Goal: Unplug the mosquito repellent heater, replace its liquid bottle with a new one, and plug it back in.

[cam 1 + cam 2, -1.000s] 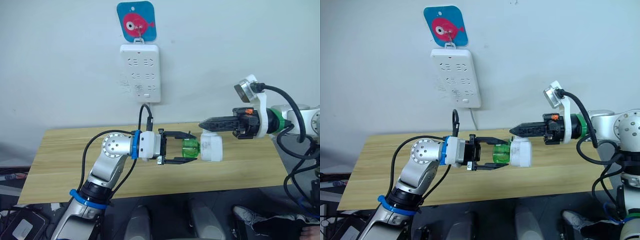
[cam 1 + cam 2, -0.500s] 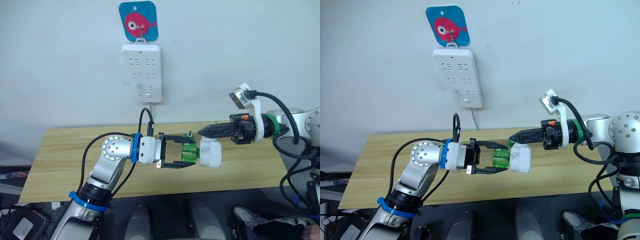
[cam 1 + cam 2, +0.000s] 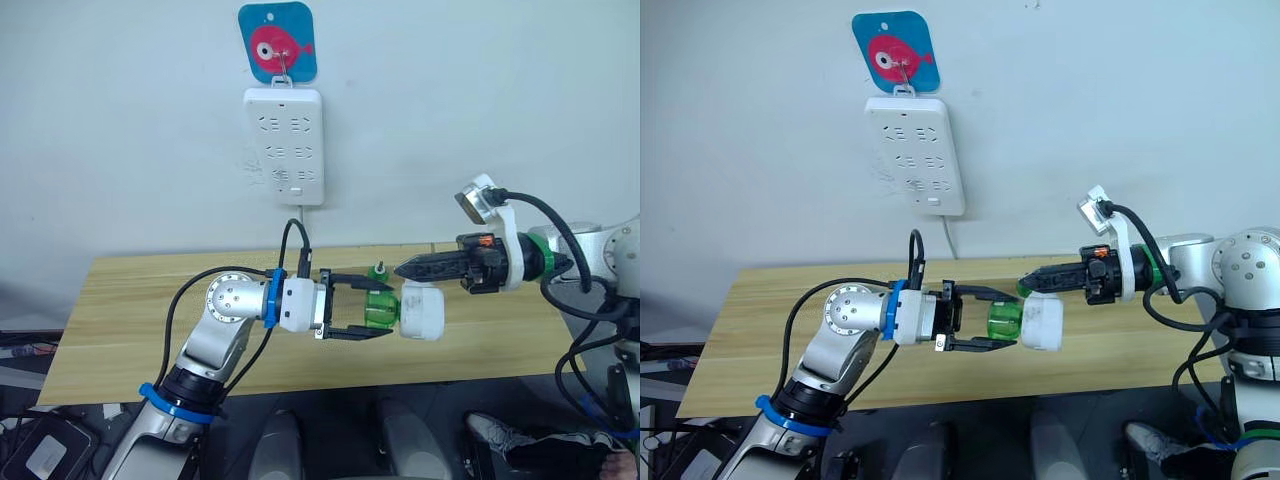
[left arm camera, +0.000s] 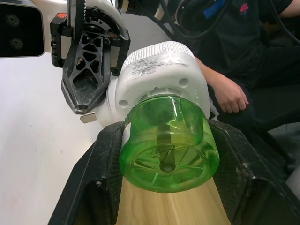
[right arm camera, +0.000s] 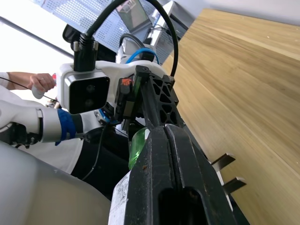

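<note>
Left claw gripping green bottle | right claw closed against heater, at bottle's 3 o'clock | axis lying horizontal above table

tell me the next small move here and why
Probably hold the green bottle still with the left claw and turn the heater with the right claw. The heater is off the socket strip, touched by the closed right claw, bottle still seated in it above the table.

Pale wall, wooden table, socket strip.
</note>
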Controlling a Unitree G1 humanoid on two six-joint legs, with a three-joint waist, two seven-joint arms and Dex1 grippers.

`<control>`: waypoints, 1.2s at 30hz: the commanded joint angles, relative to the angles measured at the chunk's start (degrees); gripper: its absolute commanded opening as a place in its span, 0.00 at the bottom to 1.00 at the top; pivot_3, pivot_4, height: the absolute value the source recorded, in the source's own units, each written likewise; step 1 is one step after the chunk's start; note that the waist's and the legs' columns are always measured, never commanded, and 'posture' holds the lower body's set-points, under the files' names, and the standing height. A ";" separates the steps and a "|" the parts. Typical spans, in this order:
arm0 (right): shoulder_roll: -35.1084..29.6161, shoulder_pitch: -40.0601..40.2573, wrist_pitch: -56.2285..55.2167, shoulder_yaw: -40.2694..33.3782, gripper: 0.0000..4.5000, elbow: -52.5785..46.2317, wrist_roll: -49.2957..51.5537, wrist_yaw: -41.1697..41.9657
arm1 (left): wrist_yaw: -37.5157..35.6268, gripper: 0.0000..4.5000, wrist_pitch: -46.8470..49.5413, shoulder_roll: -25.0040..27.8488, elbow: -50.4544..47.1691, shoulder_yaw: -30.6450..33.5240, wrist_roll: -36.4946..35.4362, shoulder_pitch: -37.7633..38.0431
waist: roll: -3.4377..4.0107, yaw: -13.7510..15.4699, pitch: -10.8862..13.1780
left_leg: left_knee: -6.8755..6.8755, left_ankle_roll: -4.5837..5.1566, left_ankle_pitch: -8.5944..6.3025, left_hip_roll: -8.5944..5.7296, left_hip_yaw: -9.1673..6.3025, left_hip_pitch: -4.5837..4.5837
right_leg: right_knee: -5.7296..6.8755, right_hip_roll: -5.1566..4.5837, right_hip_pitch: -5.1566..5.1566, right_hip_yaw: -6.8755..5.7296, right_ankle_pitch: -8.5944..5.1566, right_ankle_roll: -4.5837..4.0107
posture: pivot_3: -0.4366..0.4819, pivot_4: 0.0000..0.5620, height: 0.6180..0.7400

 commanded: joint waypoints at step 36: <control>21.68 27.90 -29.80 -21.86 1.00 -28.84 15.40 -55.99 | 31.26 0.50 7.42 -12.80 5.37 6.16 6.67 0.32 | 0.04 -1.47 -0.03 | -0.01 0.02 -0.02 -0.05 0.02 0.01 | 0.23 -0.06 -0.03 0.03 0.00 0.01 | 0.23 0.38 0.88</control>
